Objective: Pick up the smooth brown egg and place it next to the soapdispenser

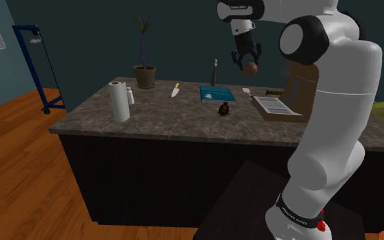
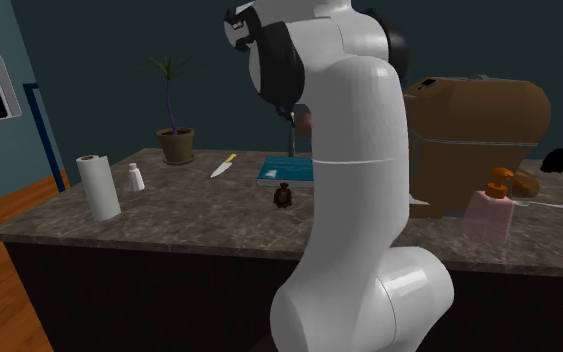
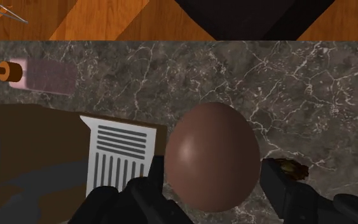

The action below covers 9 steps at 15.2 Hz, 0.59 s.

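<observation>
In the shoulder view a dark marbled stone surface [image 1: 183, 129] runs across the room; near its left end a white paper towel roll [image 1: 119, 101] stands upright, with a small white bottle [image 1: 130, 95] just beside it; a potted plant [image 1: 144, 73] sits at the far edge behind them; a knife [image 1: 175, 90] lies flat further along; next comes a teal book [image 1: 217, 93] near the far edge, with a small dark brown object [image 1: 224, 108] just in front of it; past the book the gripper [image 1: 247, 63] hangs well above the surface, clamped on the smooth brown egg [image 1: 251, 68], which is clear of the surface; in the wrist view the two black fingers press against the egg's sides; a brown appliance [image 1: 282, 102] with a white slatted grille stands toward the right end; the pink soap dispenser [image 2: 489, 212], topped with an orange pump, stands upright in front of that appliance near the surface's near edge, well apart from the egg.
</observation>
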Each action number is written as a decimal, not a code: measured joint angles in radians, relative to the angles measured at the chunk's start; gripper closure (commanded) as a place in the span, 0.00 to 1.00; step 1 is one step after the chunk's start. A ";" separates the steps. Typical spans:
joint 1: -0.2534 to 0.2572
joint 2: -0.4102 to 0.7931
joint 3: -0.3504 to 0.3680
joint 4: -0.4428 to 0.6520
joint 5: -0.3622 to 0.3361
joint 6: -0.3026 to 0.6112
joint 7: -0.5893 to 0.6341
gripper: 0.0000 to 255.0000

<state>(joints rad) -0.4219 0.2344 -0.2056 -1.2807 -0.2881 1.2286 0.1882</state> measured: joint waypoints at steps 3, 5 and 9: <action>-0.026 -0.086 -0.020 -0.127 -0.024 0.056 -0.036 1.00; -0.047 -0.138 -0.038 -0.193 -0.042 0.084 -0.071 1.00; -0.084 -0.216 -0.073 -0.296 -0.075 0.136 -0.132 1.00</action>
<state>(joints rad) -0.5063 0.0187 -0.2788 -1.5762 -0.3628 1.3642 0.0559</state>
